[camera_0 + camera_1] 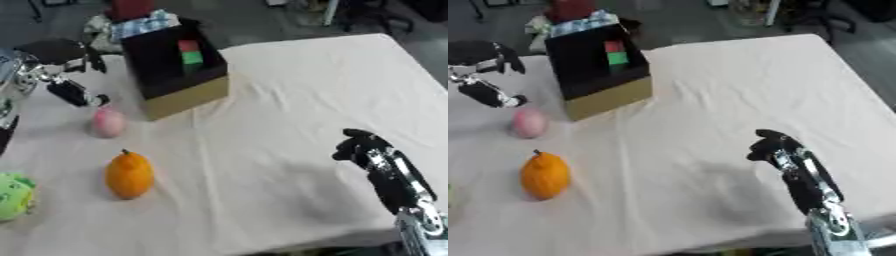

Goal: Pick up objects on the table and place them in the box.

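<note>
An open box (184, 92) with a dark inside and tan walls stands at the back left; a red and green block (190, 53) lies in it. A pink round thing (108, 122) lies in front of the box's left corner. An orange fruit (129, 175) sits nearer, and a green round thing (13, 196) shows at the left edge. My left hand (74, 92) hangs just above and left of the pink thing, fingers spread, holding nothing. My right hand (359, 147) hovers low at the right with curled fingers, holding nothing.
A cream cloth (306, 100) covers the table, whose right and far edges drop to a dark floor. Behind the box lie a red thing (131, 9) and a patterned packet (140, 25).
</note>
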Controlling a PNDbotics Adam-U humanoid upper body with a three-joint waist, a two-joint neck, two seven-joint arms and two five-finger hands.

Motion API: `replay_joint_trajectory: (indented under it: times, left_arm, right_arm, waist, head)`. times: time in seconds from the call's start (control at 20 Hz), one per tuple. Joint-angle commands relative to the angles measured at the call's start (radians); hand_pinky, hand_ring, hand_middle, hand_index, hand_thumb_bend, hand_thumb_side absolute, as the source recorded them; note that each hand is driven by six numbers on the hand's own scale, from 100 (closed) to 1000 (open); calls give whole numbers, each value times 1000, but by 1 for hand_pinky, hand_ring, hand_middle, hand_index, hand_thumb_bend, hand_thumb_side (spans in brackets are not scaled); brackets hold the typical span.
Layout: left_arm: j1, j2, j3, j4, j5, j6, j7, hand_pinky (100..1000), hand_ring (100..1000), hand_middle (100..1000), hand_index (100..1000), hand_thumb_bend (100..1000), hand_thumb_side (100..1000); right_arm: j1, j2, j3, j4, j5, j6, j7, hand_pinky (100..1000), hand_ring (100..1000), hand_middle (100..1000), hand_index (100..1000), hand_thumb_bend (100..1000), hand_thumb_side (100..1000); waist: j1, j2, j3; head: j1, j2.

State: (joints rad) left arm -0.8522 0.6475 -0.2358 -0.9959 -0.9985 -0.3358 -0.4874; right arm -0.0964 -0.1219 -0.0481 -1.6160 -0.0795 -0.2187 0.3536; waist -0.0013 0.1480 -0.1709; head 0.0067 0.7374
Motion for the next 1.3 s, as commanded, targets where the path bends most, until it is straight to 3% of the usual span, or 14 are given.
replay_joint_trajectory:
  times: [0.05,0.5,0.7,0.8,0.95,1.1,1.3]
  left_arm:
    - [-11,52,-4,28,62,-33,-59,742,617,651,765,383,474]
    - [-27,0,-33,39,207,-1,-222,742,615,649,771,352,502]
    - [-28,-11,-45,32,218,12,-277,740,619,655,773,360,483]
    - [-27,-15,-55,30,193,15,-279,736,618,654,771,349,431]
    - [-26,-16,-61,21,143,15,-253,713,584,613,736,299,257]
    - [-27,-9,-65,1,93,19,-211,681,536,552,684,292,148]
    - [-26,-8,-61,-22,24,16,-145,628,475,473,606,280,100]
  right_arm:
    - [-11,-19,3,-11,4,-3,4,696,609,587,801,100,712]
    - [-12,-17,1,-9,5,-5,4,696,608,587,801,100,713]
    - [-11,-17,0,-8,6,-5,2,696,608,587,801,100,715]
    - [-11,-16,1,-8,6,-5,4,696,608,587,801,100,714]
    - [-10,-16,0,-7,6,-5,4,696,608,587,801,100,715]
    - [-10,-16,0,-7,6,-5,4,696,608,587,801,100,715]
    - [-10,-16,0,-7,7,-5,4,696,608,586,801,100,716]
  waist:
    - [4,-28,-2]
    - [1,-24,-7]
    - [1,-25,-9]
    - [1,-25,-10]
    - [1,-25,-9]
    - [2,-26,-8]
    - [2,-26,-8]
  head:
    - [4,-7]
    - [7,-4]
    - [8,-3]
    - [7,-3]
    - [7,-2]
    - [6,-2]
    - [6,-2]
